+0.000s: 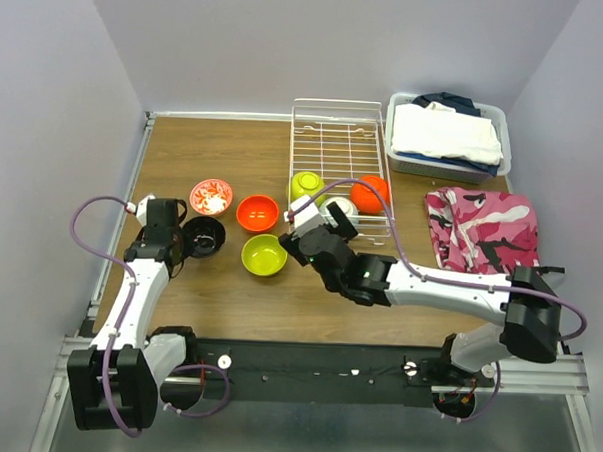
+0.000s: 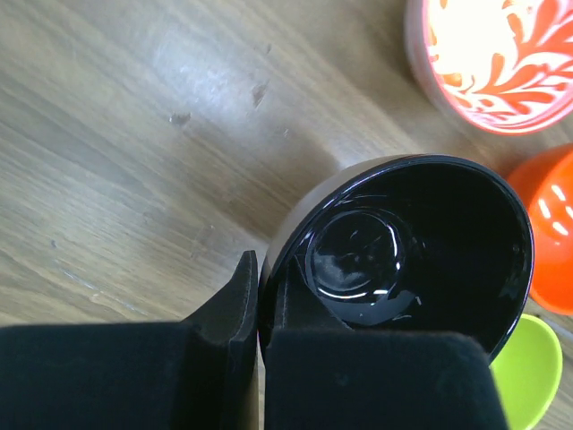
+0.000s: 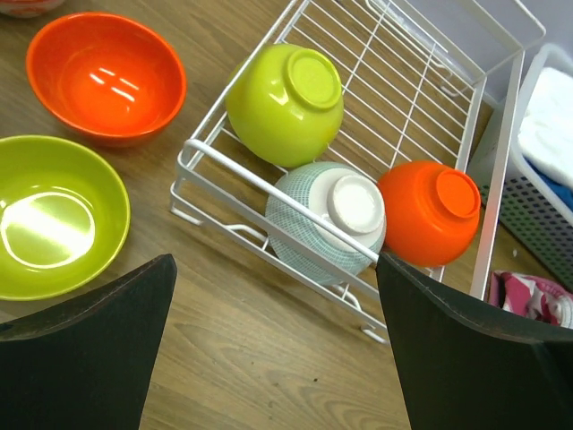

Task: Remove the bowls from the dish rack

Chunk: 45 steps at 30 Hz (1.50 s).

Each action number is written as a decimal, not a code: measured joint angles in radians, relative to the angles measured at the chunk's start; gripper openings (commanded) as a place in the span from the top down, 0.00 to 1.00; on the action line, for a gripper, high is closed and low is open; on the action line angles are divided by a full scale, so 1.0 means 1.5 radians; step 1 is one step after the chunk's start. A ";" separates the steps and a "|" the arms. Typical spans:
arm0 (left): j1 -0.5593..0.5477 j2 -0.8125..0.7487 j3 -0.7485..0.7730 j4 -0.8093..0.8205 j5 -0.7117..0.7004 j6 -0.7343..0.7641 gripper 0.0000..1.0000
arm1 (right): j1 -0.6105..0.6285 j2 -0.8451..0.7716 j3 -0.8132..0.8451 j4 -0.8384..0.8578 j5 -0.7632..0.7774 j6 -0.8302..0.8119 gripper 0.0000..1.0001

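Top external view gives you seven bowls in all. At the left, your left gripper is clamped on the rim of one dark-lined bowl. It is being set down on the table with one patterned bowl, one orange bowl and one lime-green bowl: four there. Further right, your right gripper hangs with its jaws spread wide, empty, near the dish rack. Three bowls lie inside it, bases showing: one racked lime-green bowl, one pale blue bowl and one racked orange bowl.
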 measured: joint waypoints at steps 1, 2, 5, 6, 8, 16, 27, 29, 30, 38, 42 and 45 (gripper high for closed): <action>0.001 0.000 -0.007 0.004 0.000 -0.007 1.00 | -0.004 -0.005 -0.002 -0.002 -0.004 0.010 0.00; 0.002 0.001 -0.024 0.018 0.000 -0.019 0.97 | -0.012 -0.015 -0.004 -0.007 -0.009 0.023 0.00; 0.005 0.004 -0.060 0.046 0.003 -0.050 0.84 | -0.031 -0.038 -0.016 -0.012 -0.031 0.053 0.00; 0.005 0.006 -0.069 0.053 0.005 -0.057 0.83 | -0.042 -0.051 -0.024 -0.015 -0.043 0.068 0.00; 0.006 0.013 -0.083 0.068 0.011 -0.073 0.77 | -0.059 -0.067 -0.033 -0.016 -0.063 0.085 0.00; 0.006 0.029 -0.097 0.113 0.032 -0.110 0.32 | -0.144 -0.122 -0.047 -0.019 -0.151 0.143 0.00; 0.006 -0.025 -0.040 0.076 0.018 -0.063 0.01 | -0.281 -0.079 0.015 -0.056 -0.290 0.176 0.00; 0.006 -0.035 -0.009 0.063 0.007 -0.028 0.01 | -0.310 -0.057 0.039 -0.060 -0.321 0.176 0.00; 0.006 -0.040 0.007 0.059 0.001 -0.013 0.01 | -0.323 -0.042 0.053 -0.061 -0.335 0.176 0.00; -0.076 -0.044 0.099 0.067 -0.078 0.123 0.01 | -0.372 0.105 0.190 -0.096 -0.426 0.166 0.00; -0.098 -0.032 0.096 0.076 -0.086 0.156 0.01 | -0.372 0.171 0.238 -0.114 -0.460 0.165 0.00; -0.115 -0.023 0.095 0.075 -0.096 0.168 0.01 | -0.374 0.211 0.265 -0.127 -0.476 0.166 0.00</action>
